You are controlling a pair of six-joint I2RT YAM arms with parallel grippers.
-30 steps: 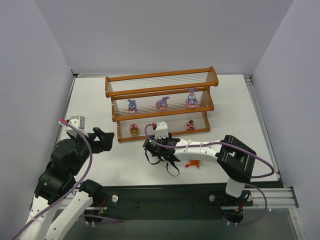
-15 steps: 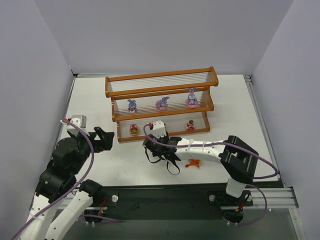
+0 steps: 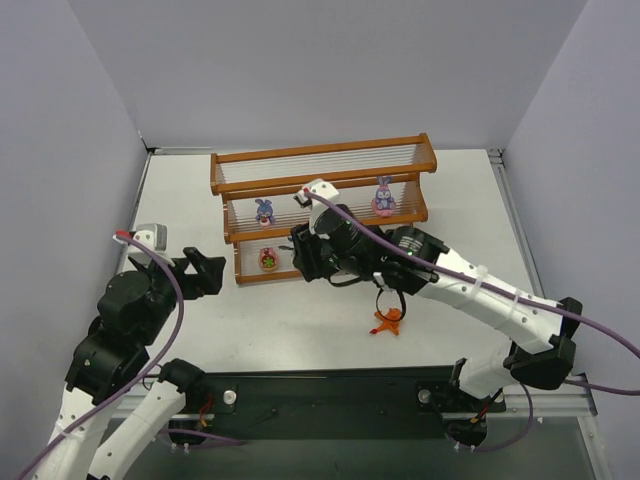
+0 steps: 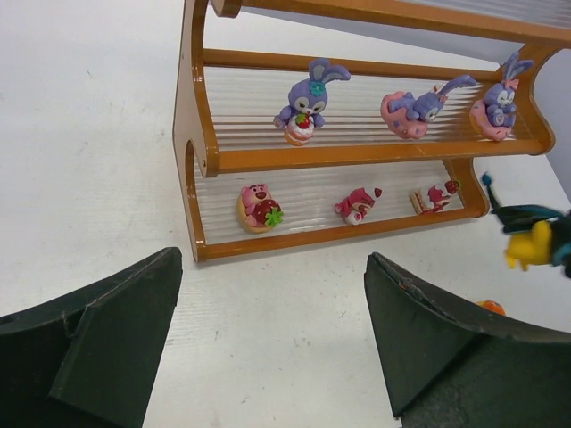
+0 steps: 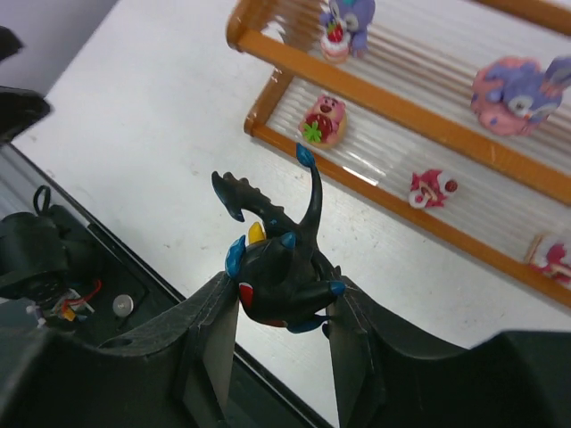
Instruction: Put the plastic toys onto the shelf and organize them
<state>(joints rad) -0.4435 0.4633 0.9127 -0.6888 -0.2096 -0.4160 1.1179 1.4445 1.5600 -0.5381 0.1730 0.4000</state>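
The shelf (image 3: 325, 183) stands at the back of the table, with three purple long-eared toys (image 4: 303, 92) on its middle tier and three pink-red toys (image 4: 259, 206) on its bottom tier. My right gripper (image 5: 281, 290) is shut on the black winged toy (image 5: 281, 263) and holds it in the air in front of the shelf's left half (image 3: 305, 255). The arm hides the middle purple toy in the top view. The orange toy (image 3: 388, 321) lies on the table in front of the shelf. My left gripper (image 4: 272, 259) (image 3: 205, 275) is open and empty, left of the shelf.
The black base rail (image 3: 330, 395) runs along the near edge. Grey walls close in the left, back and right sides. Purple cables (image 3: 560, 320) hang off both arms.
My right arm has lifted from the table and swung up toward the shelf front with the black toy. My left gripper has barely moved.
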